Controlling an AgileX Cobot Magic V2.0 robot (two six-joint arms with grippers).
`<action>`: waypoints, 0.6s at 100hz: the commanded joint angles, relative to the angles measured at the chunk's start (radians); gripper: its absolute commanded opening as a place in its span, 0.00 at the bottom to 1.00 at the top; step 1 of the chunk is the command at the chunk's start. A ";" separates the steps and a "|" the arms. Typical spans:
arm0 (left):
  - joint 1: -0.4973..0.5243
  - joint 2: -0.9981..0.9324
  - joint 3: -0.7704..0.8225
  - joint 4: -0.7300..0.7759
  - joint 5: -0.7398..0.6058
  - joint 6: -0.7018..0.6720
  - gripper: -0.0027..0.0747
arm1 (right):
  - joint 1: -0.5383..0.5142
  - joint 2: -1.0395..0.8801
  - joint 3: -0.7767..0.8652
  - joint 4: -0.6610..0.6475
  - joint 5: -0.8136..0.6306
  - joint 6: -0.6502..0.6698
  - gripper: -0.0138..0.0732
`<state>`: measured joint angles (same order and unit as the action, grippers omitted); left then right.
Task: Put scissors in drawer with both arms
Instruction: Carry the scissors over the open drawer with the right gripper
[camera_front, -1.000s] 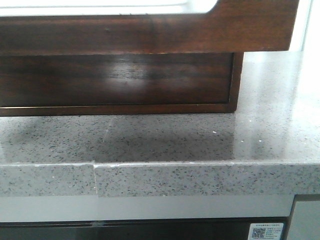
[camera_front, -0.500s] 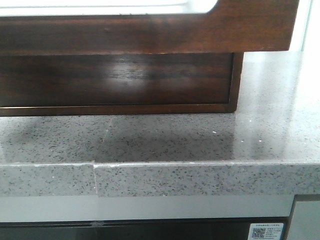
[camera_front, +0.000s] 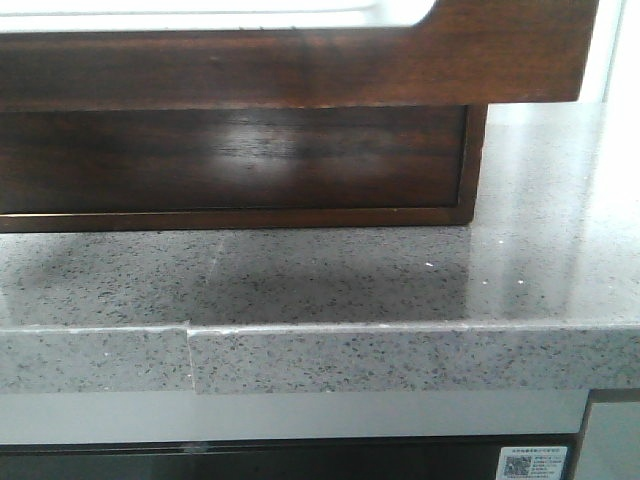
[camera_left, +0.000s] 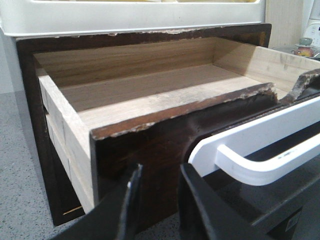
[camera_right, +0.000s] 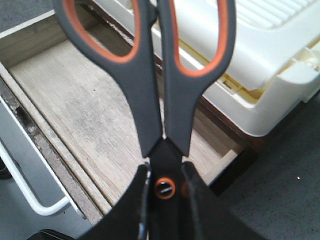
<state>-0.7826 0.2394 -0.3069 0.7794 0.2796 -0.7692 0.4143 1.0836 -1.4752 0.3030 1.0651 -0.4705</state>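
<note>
The scissors (camera_right: 150, 100), with grey handles and orange-lined loops, hang over the open drawer (camera_right: 80, 110). My right gripper (camera_right: 165, 168) is shut on them at the pivot, handles pointing away from it. The drawer is pulled out, and its bare light wood floor holds nothing. Its dark glossy front (camera_left: 150, 145) with the round-cornered cutout stands just beyond my left gripper (camera_left: 160, 169), which is open and empty, fingers apart and off the wood. The drawer front (camera_front: 300, 65) spans the top of the front view. Neither gripper shows there.
A cream plastic rack (camera_right: 270, 60) sits on top of the dark cabinet (camera_front: 240, 165), right behind the drawer opening. A white panel with a bar handle (camera_left: 260, 160) sits in the cutout of the drawer front. The speckled grey countertop (camera_front: 400, 270) runs under the cabinet to its front edge.
</note>
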 joint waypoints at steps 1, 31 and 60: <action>-0.009 0.009 -0.036 0.013 -0.053 -0.010 0.25 | 0.024 0.004 -0.035 0.020 -0.079 -0.046 0.09; -0.009 0.009 -0.036 0.013 -0.053 -0.010 0.25 | 0.138 0.073 -0.035 -0.035 -0.095 -0.084 0.09; -0.009 0.009 -0.036 0.013 -0.053 -0.010 0.25 | 0.242 0.140 -0.035 -0.103 -0.155 -0.084 0.09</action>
<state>-0.7826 0.2394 -0.3069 0.7794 0.2796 -0.7692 0.6372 1.2270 -1.4752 0.2094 1.0082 -0.5449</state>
